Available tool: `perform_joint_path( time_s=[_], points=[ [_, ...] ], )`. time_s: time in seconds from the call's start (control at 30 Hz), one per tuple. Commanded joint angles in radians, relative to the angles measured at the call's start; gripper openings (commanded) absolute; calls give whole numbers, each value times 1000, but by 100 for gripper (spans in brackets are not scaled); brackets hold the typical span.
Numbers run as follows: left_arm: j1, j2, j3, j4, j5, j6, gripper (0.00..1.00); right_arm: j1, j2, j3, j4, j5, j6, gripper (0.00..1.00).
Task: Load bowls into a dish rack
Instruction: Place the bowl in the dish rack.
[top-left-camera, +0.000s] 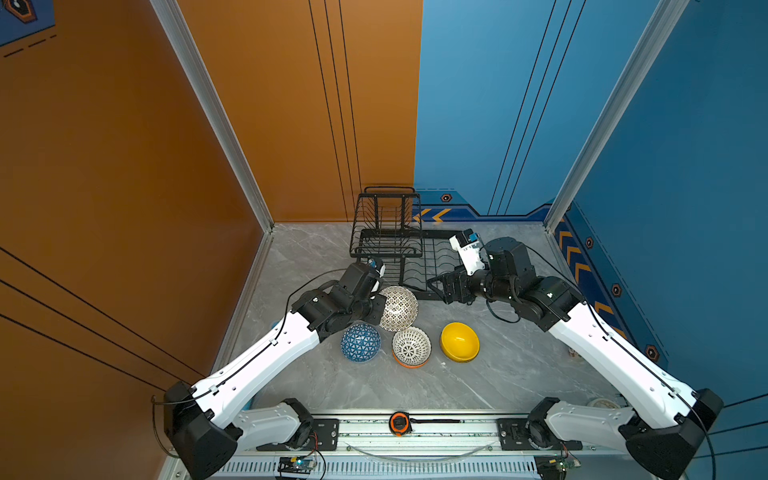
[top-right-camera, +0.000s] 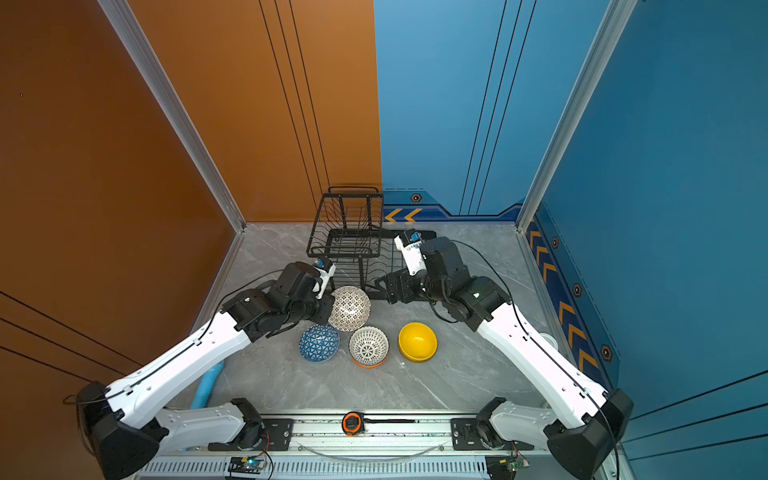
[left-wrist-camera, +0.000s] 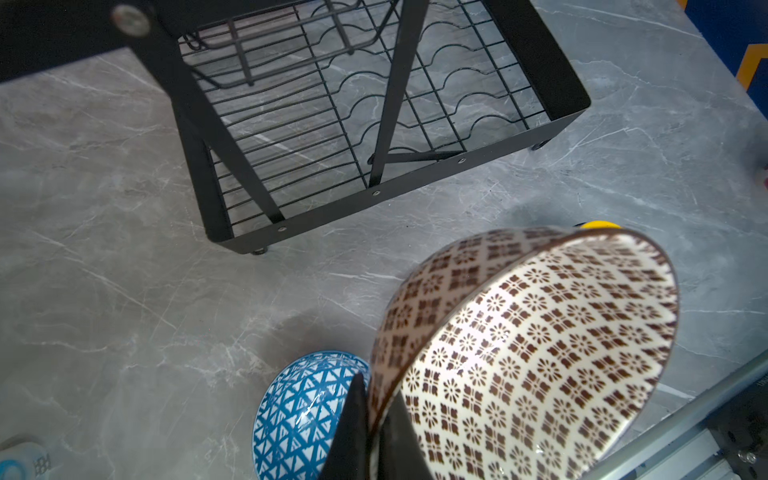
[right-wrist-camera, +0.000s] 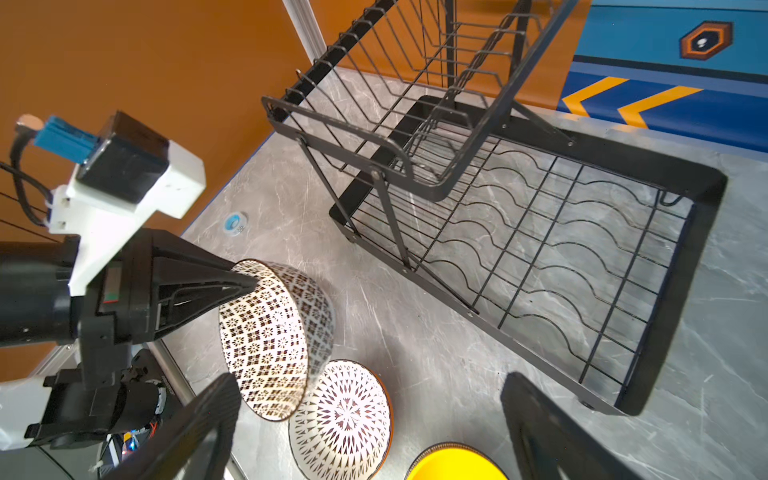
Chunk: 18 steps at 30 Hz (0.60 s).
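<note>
Tilt matters here: the patterned bowl hangs on edge, pinched at its rim, so I would carry it over the near wall of the dish rack and lower it edge-first into a curved slot of the lower tray, keeping clear of the raised basket's slanted struts (they cross the near side). The left jaws are clenched on that rim, one finger inside and one outside. The bowl appears lifted above the tabletop, between the rack by the far edge and the blue bowl. The right jaws are spread and empty beside the rack's near wall.
</note>
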Motion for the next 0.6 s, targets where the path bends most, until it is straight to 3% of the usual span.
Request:
perform_joint_path(
  time_s=[0.0, 0.37, 0.57],
  points=[
    [-23, 9, 57, 105, -31, 1, 0, 32, 35, 19, -31, 73, 51, 92],
    [-48, 55, 85, 144, -40, 10, 0, 120, 128, 4, -46, 165, 92, 73],
    [-54, 67, 92, 151, -43, 10, 0, 126, 160, -14, -27, 188, 110, 54]
  ],
)
